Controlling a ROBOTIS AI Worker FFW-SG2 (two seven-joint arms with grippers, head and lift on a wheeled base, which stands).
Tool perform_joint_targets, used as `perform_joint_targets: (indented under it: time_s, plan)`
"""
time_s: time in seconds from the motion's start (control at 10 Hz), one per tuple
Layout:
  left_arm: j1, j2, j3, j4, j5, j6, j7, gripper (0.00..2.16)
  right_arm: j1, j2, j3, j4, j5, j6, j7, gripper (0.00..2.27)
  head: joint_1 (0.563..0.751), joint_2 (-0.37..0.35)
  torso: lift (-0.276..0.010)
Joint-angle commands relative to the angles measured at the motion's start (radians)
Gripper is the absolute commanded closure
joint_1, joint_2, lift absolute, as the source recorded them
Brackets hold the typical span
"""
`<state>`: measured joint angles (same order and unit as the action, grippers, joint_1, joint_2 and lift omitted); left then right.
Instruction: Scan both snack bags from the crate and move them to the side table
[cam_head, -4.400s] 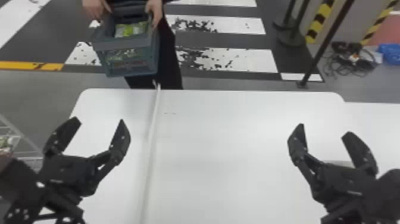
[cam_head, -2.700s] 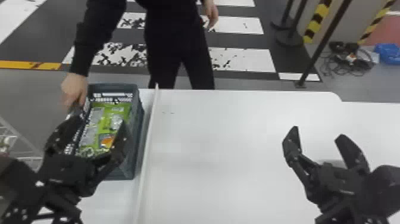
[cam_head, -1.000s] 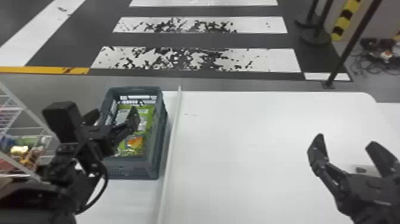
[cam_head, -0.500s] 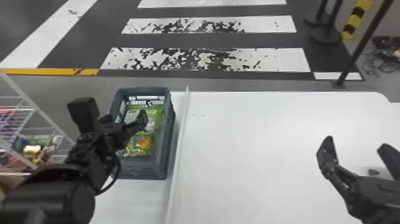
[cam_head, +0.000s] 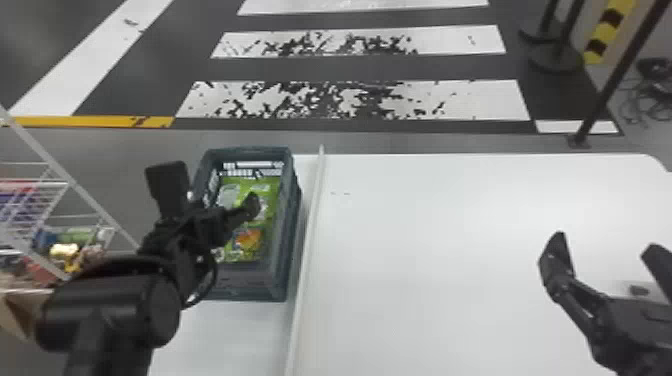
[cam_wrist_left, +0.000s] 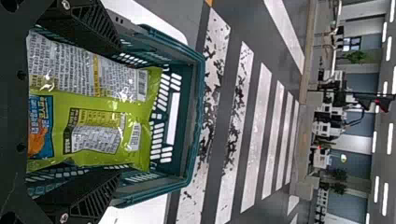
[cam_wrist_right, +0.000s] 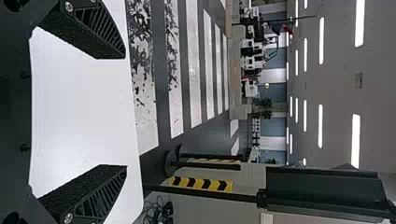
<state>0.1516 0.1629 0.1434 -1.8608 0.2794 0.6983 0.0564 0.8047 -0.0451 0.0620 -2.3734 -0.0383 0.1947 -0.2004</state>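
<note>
Over the crate's left part is my left gripper (cam_head: 217, 195), open, one finger above the bags and the other near the crate's left wall. The dark teal crate (cam_head: 286, 250) stands on the white table's left part. Inside lies a green snack bag (cam_head: 270, 195), partly hidden by that finger. In the left wrist view, the open left gripper (cam_wrist_left: 109, 114) has a green bag (cam_wrist_left: 105, 105) beyond and between its fingers, inside the crate (cam_wrist_left: 198, 102); whether a second bag lies beneath, I cannot tell. My right gripper (cam_head: 605, 250) is parked open over the table's right, also in the right wrist view (cam_wrist_right: 123, 112).
A thin white strip (cam_head: 312, 225) runs front to back along the table (cam_head: 425, 250), right beside the crate. White wire shelving (cam_head: 75, 185) with packaged goods stands at the left. Posts with black bases (cam_head: 557, 57) stand on the floor beyond.
A person set the crate down on the table and left. My left gripper has turned and shifted over the crate. The head view has swung left; the right gripper stays open.
</note>
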Motion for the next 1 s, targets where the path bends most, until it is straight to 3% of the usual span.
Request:
perform_joint_targets:
  time_s: [0.0,0.1,0.9]
  plan:
    - [-0.026,-0.003,-0.002,0.026,-0.002,0.031,-0.003,0.08,-0.007,-0.004,-0.001,0.008,0.0,0.004,0.001,0.08,0.695,0.122,-0.029]
    - [-0.044,-0.003,-0.005,0.043,-0.009,0.068,-0.003,0.08,-0.012,-0.006,-0.001,0.011,-0.002,0.004,-0.001,0.09,0.695,0.119,-0.029]
    - [-0.124,-0.005,-0.031,0.192,-0.039,0.068,-0.007,0.08,-0.002,-0.018,-0.008,0.008,-0.011,0.004,-0.001,0.09,0.695,0.116,-0.029]
